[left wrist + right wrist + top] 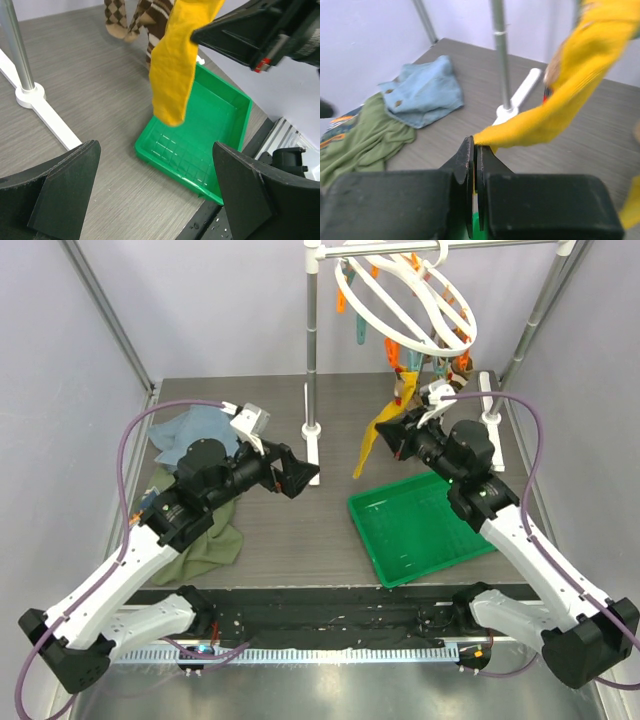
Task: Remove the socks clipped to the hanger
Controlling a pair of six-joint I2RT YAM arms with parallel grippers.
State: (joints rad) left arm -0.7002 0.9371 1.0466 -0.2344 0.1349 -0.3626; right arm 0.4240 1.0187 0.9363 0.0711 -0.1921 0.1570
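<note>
So the step in hand looked like pulling one sock off its clip. The right gripper [474, 150] was clamped tight on the mustard-yellow sock [372, 445]. In the right wrist view that sock was stretched up toward the hanger [405, 295], and in the top view its loose end was dangling near the far-left corner of the green tray [425, 530]. Whether the clip up top had let go couldn't be told from any view. The left gripper [297, 476] was spread wide open with nothing in it, over by the rail stand's foot [313, 455] and apart from the sock.

To get this done cleanly, the pull should probably be kept steady and angled down and away from the ring, not yanked, since the hanger looked free to swing along with it. The pinch seemed to be on a thin bit of soft fabric, so slipping was a risk. The diamond and striped socks [135, 17] were hung just behind, and snagging those should be avoided. Once freed, the sock could presumably be dropped in the tray.
</note>
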